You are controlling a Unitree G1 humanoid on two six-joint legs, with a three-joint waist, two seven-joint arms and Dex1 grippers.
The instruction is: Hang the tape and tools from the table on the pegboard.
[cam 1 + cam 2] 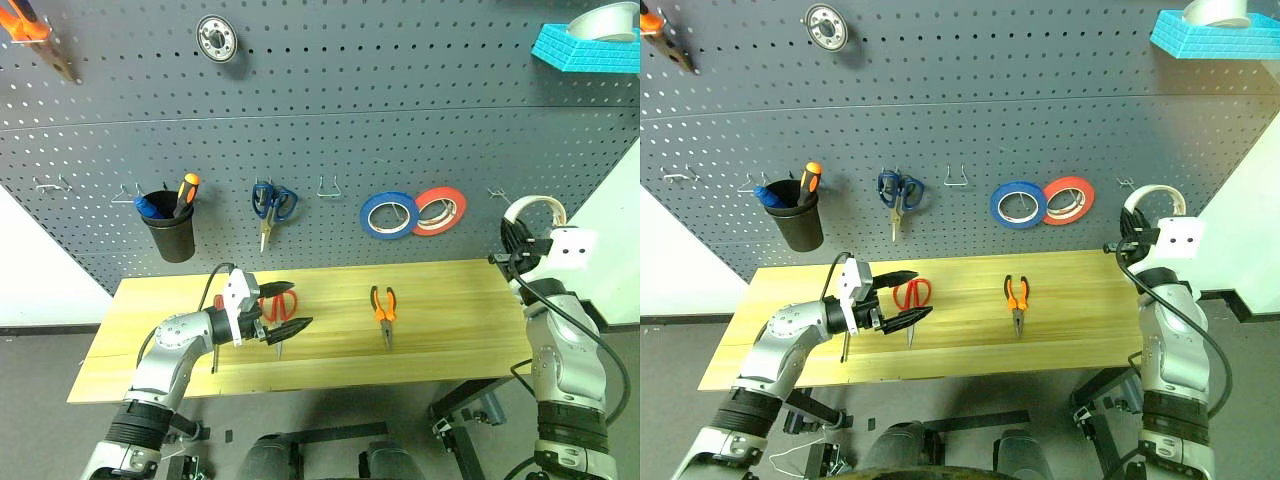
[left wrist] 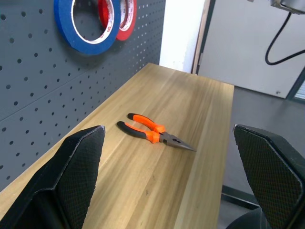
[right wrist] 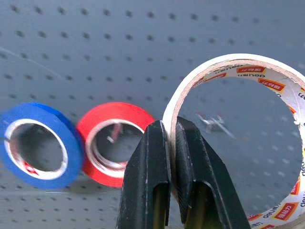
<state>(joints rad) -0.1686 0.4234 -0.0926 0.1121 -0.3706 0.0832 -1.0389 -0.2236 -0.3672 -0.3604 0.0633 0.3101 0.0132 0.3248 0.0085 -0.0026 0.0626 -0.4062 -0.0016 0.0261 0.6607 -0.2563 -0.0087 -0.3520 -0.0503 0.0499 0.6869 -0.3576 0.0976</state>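
Note:
My right gripper (image 3: 171,131) is shut on the rim of the cream tape (image 3: 228,71) and holds it upright in front of the dark grey pegboard (image 1: 330,100), near a metal hook (image 3: 212,119) to the right of the coloured rolls. From the head, the tape (image 1: 530,212) is up beyond the table's right end. My left gripper (image 1: 298,304) stands open and level just above the red-handled scissors (image 1: 910,293) on the wooden table (image 1: 450,330). The orange-and-black pliers (image 1: 384,305) lie mid-table. A thin screwdriver shaft (image 1: 213,355) shows under my left wrist, its handle mostly hidden.
On the pegboard hang a black cup (image 1: 172,225) with orange and blue screwdrivers, blue-handled scissors (image 1: 272,205), a blue roll (image 1: 389,214), a red-orange roll (image 1: 440,210) and an empty hook (image 1: 330,185). A blue tray (image 1: 585,45) sits at the top right.

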